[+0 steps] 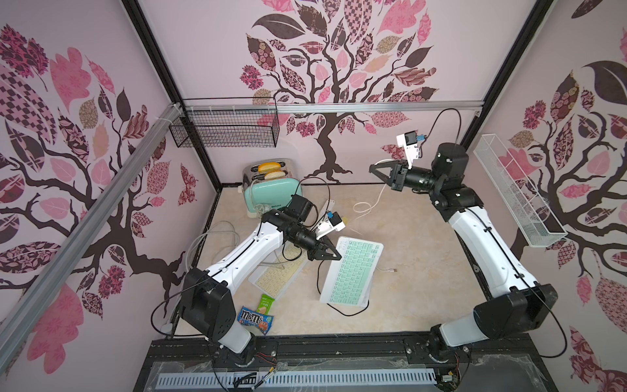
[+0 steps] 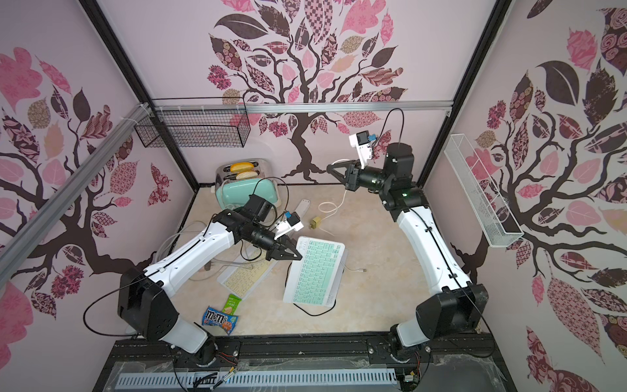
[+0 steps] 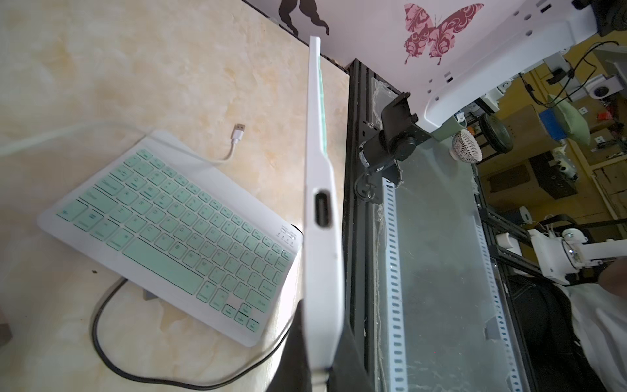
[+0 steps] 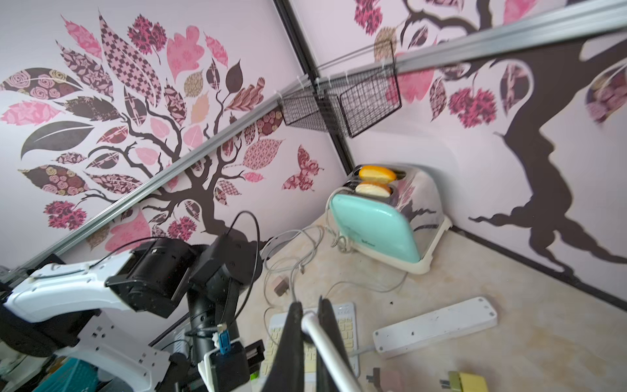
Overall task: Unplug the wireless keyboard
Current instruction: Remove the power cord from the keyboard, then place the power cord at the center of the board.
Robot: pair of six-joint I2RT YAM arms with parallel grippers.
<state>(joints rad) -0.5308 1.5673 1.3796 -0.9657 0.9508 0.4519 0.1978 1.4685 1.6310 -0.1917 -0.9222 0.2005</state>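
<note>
Pinching one white cable [image 4: 327, 349] between closed fingers, the right gripper [image 1: 373, 168] is hovering high over the far edge of the surface [image 1: 424, 288], the cable's slack trailing down onto it. The left gripper [image 1: 338, 258], jaws closed, is clamping the wireless keyboard [image 3: 320, 271] near the middle of the surface; the left wrist view is showing it edge-on, its one oval port empty. Three keyboards are showing in all: that one, a second mint keyboard [image 3: 163, 230] lying flat just beside it, and a cream keyboard [image 1: 275, 278] lying partly under the left arm. One toaster [image 1: 274, 193] is sitting in the far left corner, two bread slices [image 1: 269, 167] standing in its slots. Two snack packets [image 1: 256, 319] are lying by the near edge.
</note>
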